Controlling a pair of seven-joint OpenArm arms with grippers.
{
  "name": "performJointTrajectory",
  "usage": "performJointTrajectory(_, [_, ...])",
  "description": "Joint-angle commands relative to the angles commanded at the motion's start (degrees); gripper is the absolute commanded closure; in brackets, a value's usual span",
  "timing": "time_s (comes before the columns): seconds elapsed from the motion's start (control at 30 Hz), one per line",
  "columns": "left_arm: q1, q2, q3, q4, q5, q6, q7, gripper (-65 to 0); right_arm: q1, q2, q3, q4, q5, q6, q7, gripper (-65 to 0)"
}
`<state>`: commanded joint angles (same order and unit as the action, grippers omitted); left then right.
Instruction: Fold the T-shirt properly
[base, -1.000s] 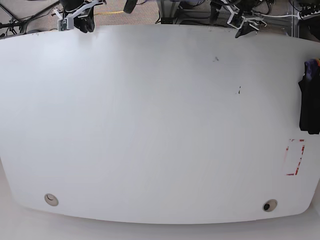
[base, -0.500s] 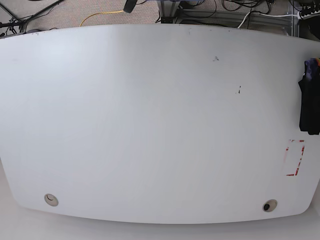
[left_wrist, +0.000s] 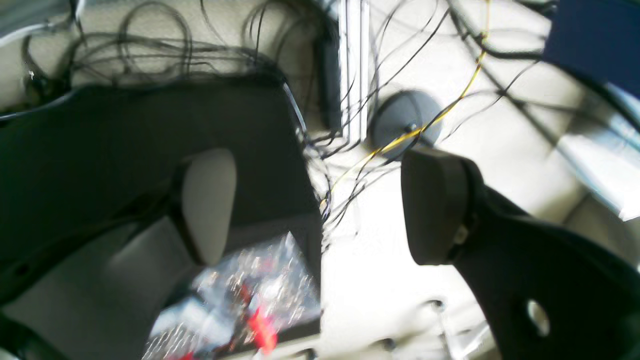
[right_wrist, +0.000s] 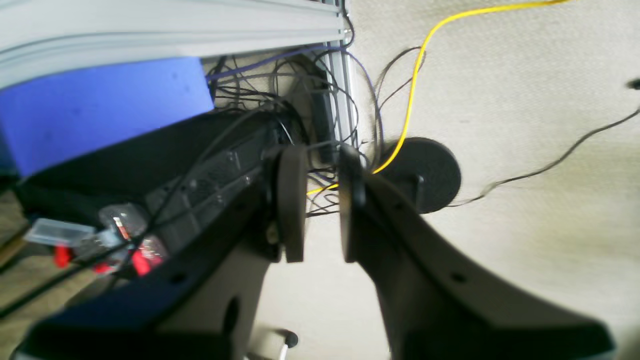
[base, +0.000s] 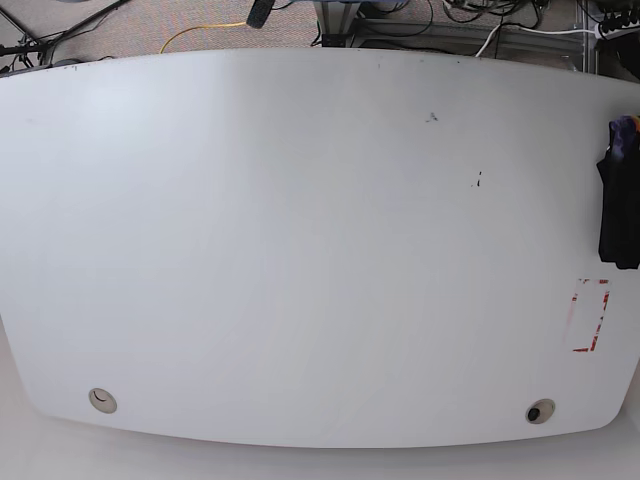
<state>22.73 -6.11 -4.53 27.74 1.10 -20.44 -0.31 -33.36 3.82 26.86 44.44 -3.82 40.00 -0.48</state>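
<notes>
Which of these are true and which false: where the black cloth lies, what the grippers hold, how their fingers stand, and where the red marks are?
1. The black shirt lies at the base view's left edge. False: it lies at the right edge.
2. The left gripper has its fingers apart. True.
3. The right gripper is gripping the shirt. False: nothing is between its fingers.
4. Broken red marks show on the white table. True.
5. The table is black. False: it is white.
</notes>
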Motion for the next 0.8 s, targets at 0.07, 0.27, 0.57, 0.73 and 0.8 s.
performJointTrajectory(0.07, [-2.55,0.0,0.0,-5.19,0.09,0.0,-2.64,-48.1,1.85,0.0,0.0,-3.25,-1.67,-1.1,0.44,-10.1])
performJointTrajectory(0.27, [-10.02,-0.09,0.0,-15.74,0.26,2.02,-4.13,-48.2,6.59,-0.09,0.0,-8.0,-5.27,-5.41,0.97,-10.1])
performJointTrajectory(0.57, [-12.31,-0.09,0.09,-17.85,0.44,12.04,-4.04,-48.5,13.36,-0.09,0.0,-15.56,-11.25,-11.74,1.05,-10.1])
performJointTrajectory(0.73, [-12.4,-0.09,0.18,-17.85,0.53,11.87,-4.04,-48.3,14.59,-0.44,0.0,-16.35,-12.48,-12.79,1.05,-10.3])
performJointTrajectory(0.8, [-12.4,-0.09,1.05,-17.67,0.53,11.87,-4.04,-48.3,14.59,-0.97,0.0,-16.35,-12.48,-12.79,1.05,-10.5])
